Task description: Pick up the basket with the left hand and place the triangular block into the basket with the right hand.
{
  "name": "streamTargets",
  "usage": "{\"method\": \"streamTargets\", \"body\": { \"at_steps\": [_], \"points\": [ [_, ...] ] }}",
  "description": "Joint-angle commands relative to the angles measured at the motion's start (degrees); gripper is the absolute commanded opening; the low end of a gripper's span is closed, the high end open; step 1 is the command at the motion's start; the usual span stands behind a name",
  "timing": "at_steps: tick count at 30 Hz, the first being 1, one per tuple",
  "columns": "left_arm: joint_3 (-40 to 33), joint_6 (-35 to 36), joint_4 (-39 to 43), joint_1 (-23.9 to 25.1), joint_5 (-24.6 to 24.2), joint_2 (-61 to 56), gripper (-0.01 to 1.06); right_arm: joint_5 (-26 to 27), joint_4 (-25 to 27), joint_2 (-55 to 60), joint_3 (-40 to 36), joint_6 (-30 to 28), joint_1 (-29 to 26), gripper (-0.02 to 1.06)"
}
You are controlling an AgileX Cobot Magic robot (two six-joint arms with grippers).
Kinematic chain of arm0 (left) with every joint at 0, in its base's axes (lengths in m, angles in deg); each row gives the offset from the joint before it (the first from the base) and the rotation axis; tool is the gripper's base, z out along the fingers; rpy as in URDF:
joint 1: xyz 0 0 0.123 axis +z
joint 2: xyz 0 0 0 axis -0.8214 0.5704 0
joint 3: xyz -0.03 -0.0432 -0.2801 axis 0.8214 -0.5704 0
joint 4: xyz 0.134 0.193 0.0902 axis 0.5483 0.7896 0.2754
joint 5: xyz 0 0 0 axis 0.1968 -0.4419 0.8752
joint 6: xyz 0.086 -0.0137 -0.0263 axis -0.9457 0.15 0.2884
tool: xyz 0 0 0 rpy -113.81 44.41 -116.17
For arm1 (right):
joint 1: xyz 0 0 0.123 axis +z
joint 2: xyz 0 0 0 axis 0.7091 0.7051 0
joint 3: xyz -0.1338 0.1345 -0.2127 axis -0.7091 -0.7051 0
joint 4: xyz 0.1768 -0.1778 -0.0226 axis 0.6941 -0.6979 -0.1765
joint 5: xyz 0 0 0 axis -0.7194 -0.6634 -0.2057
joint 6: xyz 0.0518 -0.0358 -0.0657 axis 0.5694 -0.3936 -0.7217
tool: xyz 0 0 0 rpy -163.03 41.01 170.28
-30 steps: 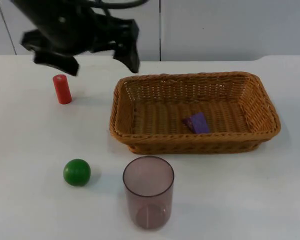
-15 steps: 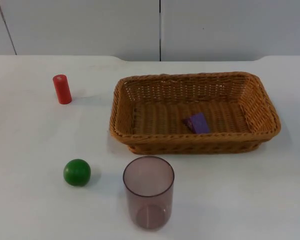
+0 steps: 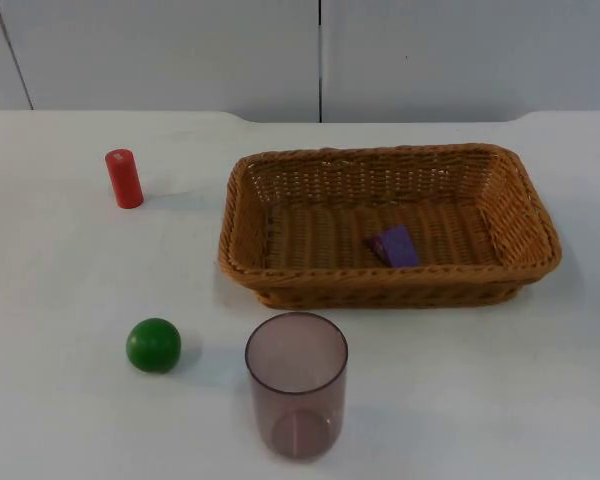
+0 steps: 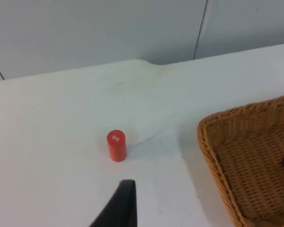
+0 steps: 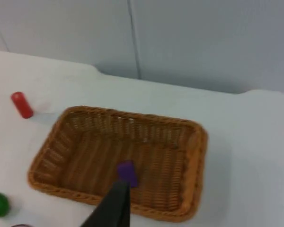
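The woven brown basket (image 3: 380, 288) rests flat on the white table, right of centre. A purple block (image 3: 395, 245) lies on its floor toward the front. In the left wrist view my left gripper (image 4: 120, 208) hangs above bare table, between the red cylinder (image 4: 116, 145) and the basket's corner (image 4: 217, 156), touching neither. From the right wrist view my right gripper (image 5: 114, 205) is high above the basket's near rim (image 5: 99, 201), with the purple block (image 5: 127, 172) just beyond it. Nothing is held by either gripper.
A red cylinder (image 3: 124, 178) stands upright at the back left. A green ball (image 3: 154, 344) sits at the front left. A translucent purple-tinted cup (image 3: 296, 385) stands in front of the basket. The grey partition wall closes the far edge.
The left arm, which hung over the back left of the table a second ago, has pulled out of the top view. The basket, block and other objects have not moved.
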Motion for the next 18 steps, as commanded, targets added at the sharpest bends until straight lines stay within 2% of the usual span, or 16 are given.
{"method": "streamTargets", "body": {
  "at_steps": [1,4,5,7,8,12,15,16,18],
  "points": [
    [-0.1,0.3,-0.4,0.1,-0.3,-1.4,1.05,4.9,8.0,0.4,-0.9,-5.8,-1.9,1.01],
    [-0.1,0.3,-0.7,0.1,-0.8,-3.0,1.05,6.9,24.1,4.1,-1.0,-23.1,-5.9,1.01],
    [-0.1,0.3,-0.7,0.1,-0.8,-3.0,1.05,6.9,24.1,4.1,-1.0,-23.1,-5.9,1.01],
    [-0.1,0.3,-1.5,0.1,-1.3,-3.8,1.05,7.4,31.0,7.8,-1.0,-25.7,-10.0,1.01],
    [-0.1,0.3,-1.5,0.1,-1.9,-4.2,1.05,7.8,31.8,9.2,-1.0,-25.7,-11.6,1.01],
    [-0.1,0.2,-1.3,0.1,-4.4,-4.6,1.05,8.1,31.0,10.6,-1.0,-25.7,-15.3,1.01],
    [-0.1,0.0,-1.3,0.1,-4.9,-4.7,1.05,6.5,23.6,9.5,-1.0,-20.8,-18.6,1.01],
    [-0.1,0.0,-1.3,0.1,-4.9,-4.7,1.05,6.5,23.6,9.5,-1.0,-20.8,-18.6,1.01],
    [-0.1,0.0,-1.4,0.1,-5.5,-4.7,1.05,3.1,17.0,8.4,-1.0,-17.7,-21.9,1.05]
  ]
}}
